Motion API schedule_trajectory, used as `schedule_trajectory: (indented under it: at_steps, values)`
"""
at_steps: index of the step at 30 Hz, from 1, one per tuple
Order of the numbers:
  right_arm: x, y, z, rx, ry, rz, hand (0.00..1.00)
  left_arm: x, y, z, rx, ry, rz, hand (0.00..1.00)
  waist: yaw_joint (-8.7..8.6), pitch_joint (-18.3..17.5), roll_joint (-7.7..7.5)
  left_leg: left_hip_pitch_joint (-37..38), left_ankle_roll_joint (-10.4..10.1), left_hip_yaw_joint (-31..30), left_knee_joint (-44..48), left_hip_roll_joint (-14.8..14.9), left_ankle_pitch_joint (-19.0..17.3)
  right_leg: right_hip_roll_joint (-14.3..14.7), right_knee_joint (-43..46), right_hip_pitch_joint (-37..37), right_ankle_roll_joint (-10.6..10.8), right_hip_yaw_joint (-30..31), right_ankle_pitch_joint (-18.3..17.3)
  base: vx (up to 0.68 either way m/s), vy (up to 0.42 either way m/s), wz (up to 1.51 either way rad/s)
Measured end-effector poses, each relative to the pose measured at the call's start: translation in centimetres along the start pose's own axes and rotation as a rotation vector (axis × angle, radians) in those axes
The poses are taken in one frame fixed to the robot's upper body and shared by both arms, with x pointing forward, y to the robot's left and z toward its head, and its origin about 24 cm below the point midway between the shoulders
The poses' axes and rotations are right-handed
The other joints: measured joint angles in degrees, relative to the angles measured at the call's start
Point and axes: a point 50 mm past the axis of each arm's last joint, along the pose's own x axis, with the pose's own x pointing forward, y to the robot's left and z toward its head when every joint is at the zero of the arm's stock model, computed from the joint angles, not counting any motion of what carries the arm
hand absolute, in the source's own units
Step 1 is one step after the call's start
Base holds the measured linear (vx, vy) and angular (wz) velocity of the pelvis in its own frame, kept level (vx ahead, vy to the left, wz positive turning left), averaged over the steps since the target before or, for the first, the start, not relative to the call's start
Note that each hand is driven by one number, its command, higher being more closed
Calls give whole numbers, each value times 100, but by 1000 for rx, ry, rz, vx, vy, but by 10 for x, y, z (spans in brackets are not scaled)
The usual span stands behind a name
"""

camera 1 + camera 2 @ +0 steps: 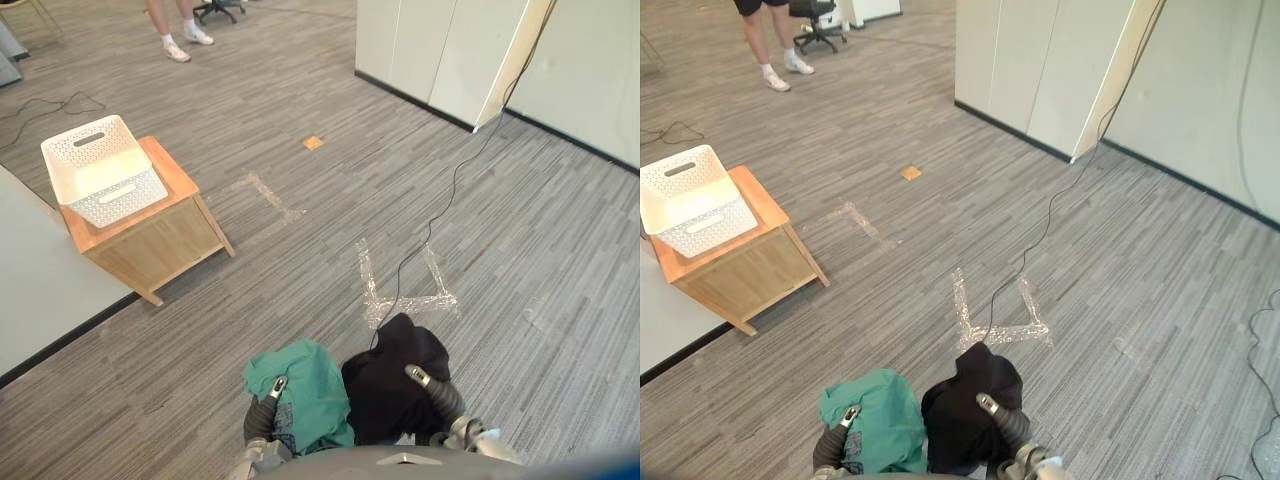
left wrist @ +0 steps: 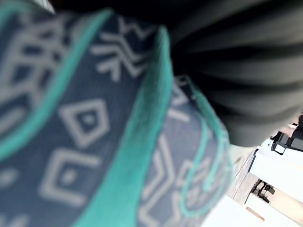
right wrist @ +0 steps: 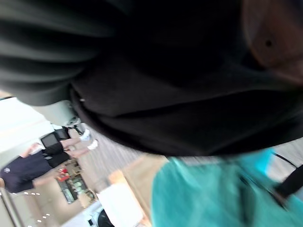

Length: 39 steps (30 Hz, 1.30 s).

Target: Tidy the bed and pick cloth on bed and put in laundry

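A teal-green cloth [image 1: 312, 392] with a blue patterned part [image 2: 94, 142] is bunched against my front at the bottom of the eye views. My left hand [image 1: 259, 418] is shut on it, one finger lying over its top. Right beside it hangs a black cloth [image 1: 388, 388], held by my right hand [image 1: 443, 396] with a finger curled over it. In the right wrist view the black cloth [image 3: 165, 85] lies close in front, the green one [image 3: 213, 194] beyond. The white laundry basket [image 1: 102, 170] stands far off to the left on a low wooden table [image 1: 150, 238].
A pale wall stands at the left edge, next to the wooden table. A black cable [image 1: 450, 200] runs across the carpet past tape marks [image 1: 400, 300]. White wall panels [image 1: 440, 50] stand at the back right. A person's legs [image 1: 180, 30] show at the top.
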Motion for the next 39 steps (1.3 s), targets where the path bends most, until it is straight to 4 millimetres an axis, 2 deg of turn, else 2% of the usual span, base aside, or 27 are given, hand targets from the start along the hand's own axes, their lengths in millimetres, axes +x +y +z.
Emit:
schedule_trajectory:
  at_steps: [1, 2, 3, 4, 5, 6, 7, 9, 11, 13, 15, 17, 21, 22, 24, 25, 26, 27, 28, 29, 30, 31, 34, 36, 37, 38, 39]
  values:
    - [2, -1, 2, -6, -4, 2, 100, 0, -3, -1, -13, -1, -18, 100, -5, 11, 68, -370, 1, 75, 763, 105, 414, 137, -173, 198, -8, -24, -113, 322, -350, 20]
    - [2, -4, 4, -9, -8, -1, 100, 0, -5, -2, -24, -4, -39, 100, 0, 71, 136, -733, 13, 184, 1556, 298, 1028, 367, -562, 557, -23, -63, -122, 235, -253, 18]
    - [2, -4, 5, -5, -8, 3, 100, -1, -7, -3, -28, -5, -54, 100, 13, 65, 205, -966, -9, 254, 2083, 473, 1015, 510, -837, 795, -51, -97, -105, 293, -275, 9]
    - [2, -6, 7, -2, -16, -2, 100, -3, -9, -3, -26, -12, -79, 100, 44, 80, 280, -1325, 22, 323, 2711, 559, 772, 693, -1198, 1172, -121, -110, -91, 300, -231, -8]
    - [2, -8, 9, 0, -24, -7, 100, -3, -10, -2, -27, -20, -95, 100, 103, 78, 294, -1557, 58, 372, 2937, 523, 596, 760, -1394, 1363, -214, -99, -151, 311, -252, -28]
    - [3, -12, 12, 3, -36, -15, 100, -4, -11, 0, -28, -32, -106, 100, 176, 71, 277, -1783, 61, 463, 2885, 432, 390, 783, -1582, 1546, -208, -64, -194, 230, -186, -33]
    - [3, -14, 15, 9, -44, -20, 100, -4, -11, 1, -29, -38, -110, 100, 195, 72, 262, -1917, 54, 529, 2746, 352, 296, 786, -1681, 1630, -209, -39, -197, 185, -163, -38]
    - [2, -20, 20, 18, -62, -32, 100, -5, -13, 2, -31, -42, -128, 100, 225, 74, 229, -2006, 32, 840, 1581, 121, 205, 784, -1997, 1909, -210, 9, -183, 240, -126, -17]
    - [0, -22, 19, 25, -53, -40, 100, -5, -13, 1, -33, -39, -134, 100, 168, 58, 185, -1924, 62, 1081, 140, -73, 207, 776, -2172, 2140, -127, -83, -148, 275, -52, 26]
    - [0, -22, 17, 31, -43, -43, 100, -3, -14, 3, -31, -38, -147, 100, 157, 58, 85, -1849, 170, 1253, -987, -274, 462, 709, -2236, 2306, -51, -214, -182, 341, 2, 38]
    - [-5, -21, 11, 43, -24, -51, 100, 1, -14, 5, -35, -25, -165, 100, 189, 73, -1, -1726, 275, 1566, -1958, -471, 1192, 545, -2244, 2602, 148, -407, -302, 290, 43, 42]
    - [-9, -20, 4, 56, -3, -60, 100, 2, -14, 4, -31, -3, -187, 100, 174, 60, -19, -1577, 338, 1865, -2209, -475, 1695, 439, -2284, 2939, 398, -592, -454, 260, 74, 49]
    - [-9, -14, -8, 78, 29, -71, 100, 10, -21, 0, -22, 55, -229, 100, 193, -99, -185, -1491, 523, 1975, -2229, -800, 1457, 77, -2106, 3048, 763, -802, -605, 267, 132, 30]
    - [-9, -12, -11, 86, 36, -80, 100, 10, -24, -4, -18, 85, -240, 100, 187, -193, -257, -1414, 575, 1896, -2364, -890, 1419, -35, -1852, 2988, 916, -801, -605, 265, 163, 38]
    - [-8, -8, -13, 88, 38, -79, 100, 10, -25, -6, -12, 109, -242, 100, 249, -325, -281, -1283, 702, 1810, -2466, -917, 1318, -212, -1118, 2771, 1139, -801, -584, 293, 180, 32]
    - [-8, -6, -14, 98, 36, -87, 100, 11, -25, -4, -10, 104, -233, 100, 299, -328, -278, -1137, 750, 1684, -2430, -953, 1155, -520, 71, 2451, 1290, -814, -647, 249, 155, 32]
    - [-7, -4, -13, 99, 31, -87, 100, 10, -24, -2, 1, 99, -232, 100, 302, -295, -342, -1040, 758, 1576, -2396, -1022, 1019, -809, 933, 2223, 1292, -813, -579, 245, 138, 55]
    - [-7, -2, -13, 99, 25, -86, 100, 10, -21, 4, 27, 86, -229, 100, 306, -235, -513, -830, 807, 1398, -2396, -1194, 853, -1361, 2297, 1806, 1081, -760, -117, 255, 104, 70]
    - [-9, -2, -16, 103, 35, -91, 100, 9, -16, 7, 45, 92, -215, 100, 295, -200, -554, -657, 877, 1202, -2380, -1290, 751, -1702, 3289, 1412, 874, -650, 111, 274, 85, 75]
    - [-11, -3, -18, 105, 44, -97, 100, 9, -12, 8, 58, 96, -200, 100, 287, -198, -584, -545, 893, 1086, -2357, -1295, 684, -1768, 3809, 1187, 873, -541, 71, 348, 48, 89]
    - [-15, -4, -20, 107, 34, -104, 100, 9, -7, 10, 77, 102, -181, 100, 270, -210, -596, -412, 864, 864, -2354, -1251, 644, -1730, 4337, 840, 769, -404, -75, 238, 18, 83]
    - [-18, -4, -20, 109, 24, -107, 100, 9, -4, 11, 84, 102, -171, 100, 256, -210, -606, -363, 846, 812, -2357, -1219, 639, -1700, 4450, 709, 791, -352, -161, 383, -8, 94]
    - [-22, -6, -18, 104, -15, -98, 100, 7, 3, 13, 91, 105, -144, 100, 217, -198, -649, -69, 792, 400, -2332, -1209, 634, -1470, 4304, 131, 751, -247, -377, 385, -65, 77]
    - [-21, -5, -17, 105, -26, -96, 100, 8, 2, 12, 96, 119, -149, 100, 133, -149, -614, 137, 681, 84, -2301, -1144, 564, -1085, 3655, 28, 652, -224, -632, 344, -137, 75]
    - [-20, -5, -15, 90, -41, -103, 100, 10, 0, 11, 95, 124, -156, 100, 129, -106, -577, 229, 619, -70, -2299, -1078, 522, -762, 2943, -11, 653, -134, -788, 290, -146, 60]
    - [-20, -5, -12, 49, -60, -119, 100, 12, -1, 12, 95, 127, -160, 100, 130, -107, -567, 217, 582, -139, -2299, -1053, 499, -621, 2472, -54, 658, -105, -814, 266, -160, 88]
    - [-20, -7, -4, -2, -124, -143, 100, 15, -4, 14, 103, 123, -171, 100, 107, -75, -593, 205, 520, -317, -2305, -1037, 464, -404, 1287, -79, 681, -80, -790, 206, -136, 82]
